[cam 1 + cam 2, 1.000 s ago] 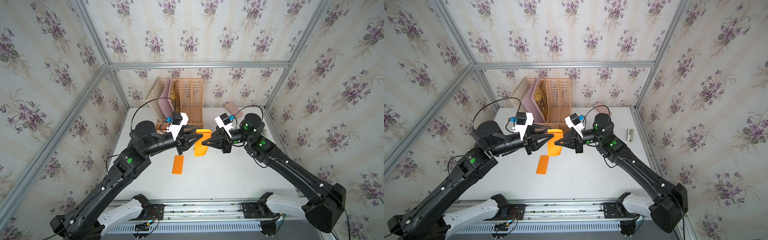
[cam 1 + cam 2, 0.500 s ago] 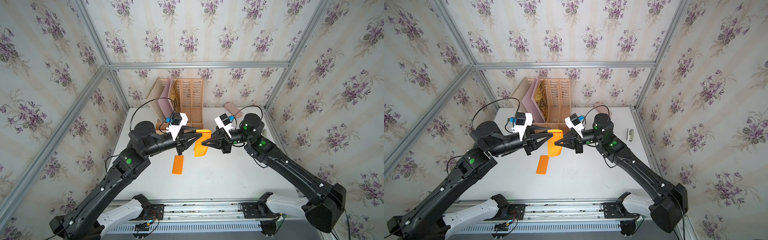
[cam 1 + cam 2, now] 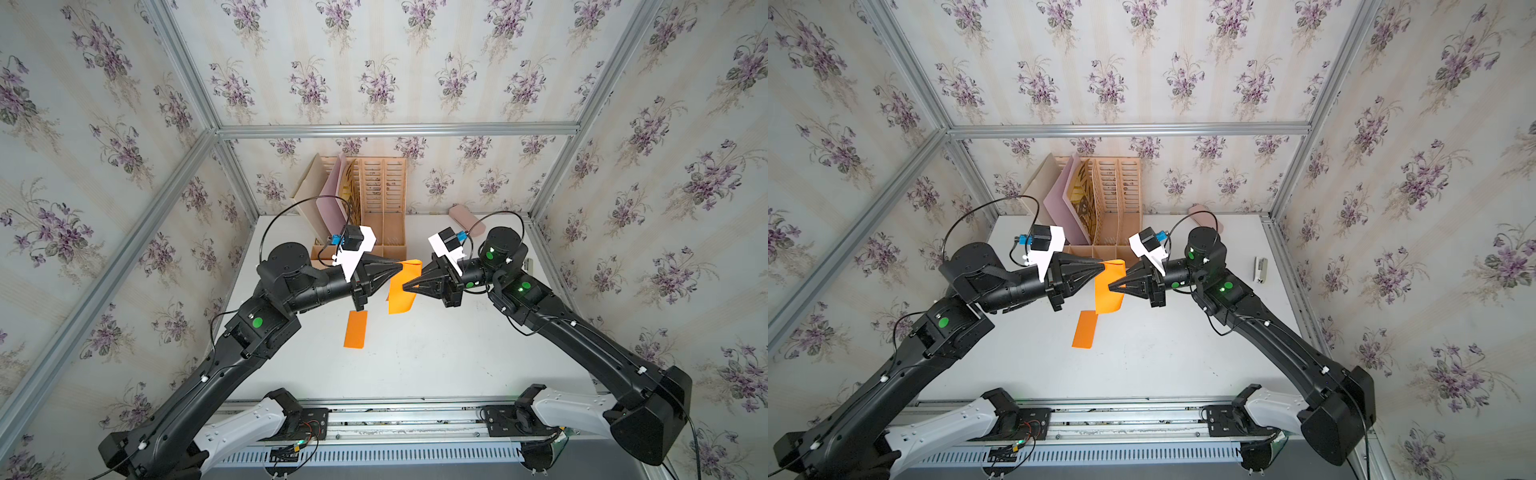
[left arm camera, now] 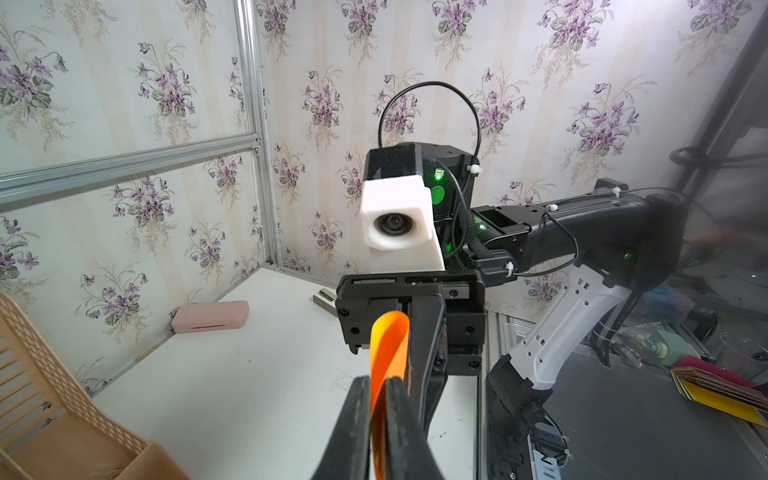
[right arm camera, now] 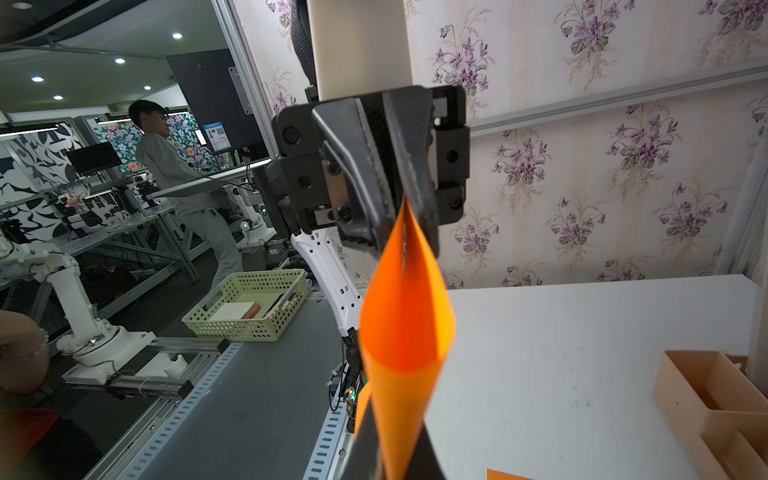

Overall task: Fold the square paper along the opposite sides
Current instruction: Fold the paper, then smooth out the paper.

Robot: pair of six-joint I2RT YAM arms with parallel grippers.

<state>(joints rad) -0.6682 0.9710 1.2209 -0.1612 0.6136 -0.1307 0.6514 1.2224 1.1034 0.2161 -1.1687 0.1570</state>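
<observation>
My left gripper (image 3: 400,267) pinches the orange square paper (image 3: 400,298) and my right gripper (image 3: 406,286) pinches it from the opposite side, so it hangs looped between them above the tabletop (image 3: 415,357), equally near both.

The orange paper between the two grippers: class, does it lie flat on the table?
No, the orange paper hangs bent in the air, pinched by the left gripper and the right gripper.
</observation>
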